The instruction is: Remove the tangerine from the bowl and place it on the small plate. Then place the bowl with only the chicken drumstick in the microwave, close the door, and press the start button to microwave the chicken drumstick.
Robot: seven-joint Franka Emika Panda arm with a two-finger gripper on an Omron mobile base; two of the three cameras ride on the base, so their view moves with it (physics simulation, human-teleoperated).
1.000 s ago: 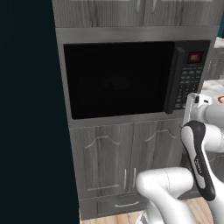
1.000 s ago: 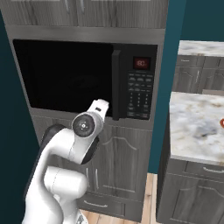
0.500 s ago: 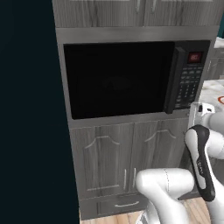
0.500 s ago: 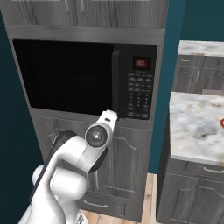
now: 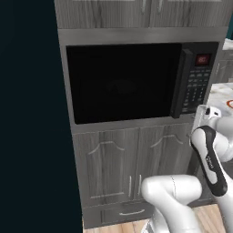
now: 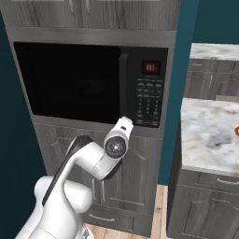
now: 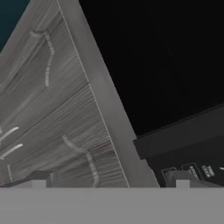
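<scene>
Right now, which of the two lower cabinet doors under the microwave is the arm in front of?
Both; the arm's wrist overlaps the right-hand door, while the forearm partly covers the left-hand door.

Shut door (image 5: 123, 82) across the microwave (image 6: 93, 81) cavity.

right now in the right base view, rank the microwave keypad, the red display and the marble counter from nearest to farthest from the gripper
The gripper is open, at the white wrist below the microwave.
1. Keypad, just above and right.
2. Red display, higher on the same panel.
3. Marble counter, far right.
</scene>
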